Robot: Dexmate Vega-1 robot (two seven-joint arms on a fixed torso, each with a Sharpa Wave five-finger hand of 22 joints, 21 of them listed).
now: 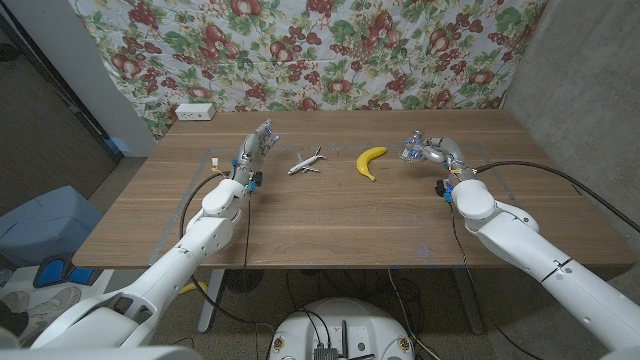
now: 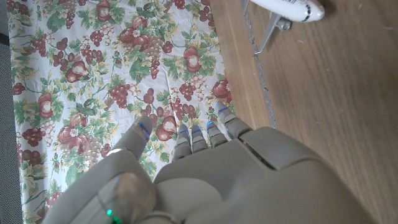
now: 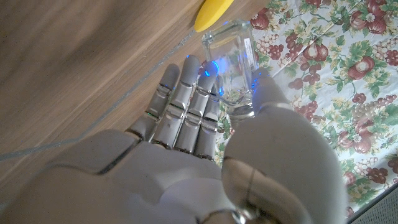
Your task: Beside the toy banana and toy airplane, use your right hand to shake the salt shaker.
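My right hand (image 1: 437, 152) grips a clear glass salt shaker (image 1: 410, 148) just right of the yellow toy banana (image 1: 371, 161); the shaker is held clear of the table. In the right wrist view the shaker (image 3: 231, 61) sits between my thumb and fingers (image 3: 186, 102), with the banana's tip (image 3: 211, 14) beyond it. The white toy airplane (image 1: 306, 162) stands at the table's middle, left of the banana. My left hand (image 1: 255, 148) stands at the left of the airplane with fingers extended and nothing in it. The airplane (image 2: 287, 9) appears in the left wrist view past that hand (image 2: 205, 180).
A floral cloth (image 1: 330, 50) hangs behind the wooden table (image 1: 330, 220). A small white box (image 1: 194, 112) lies at the table's far left corner. Cables run from both wrists across the table.
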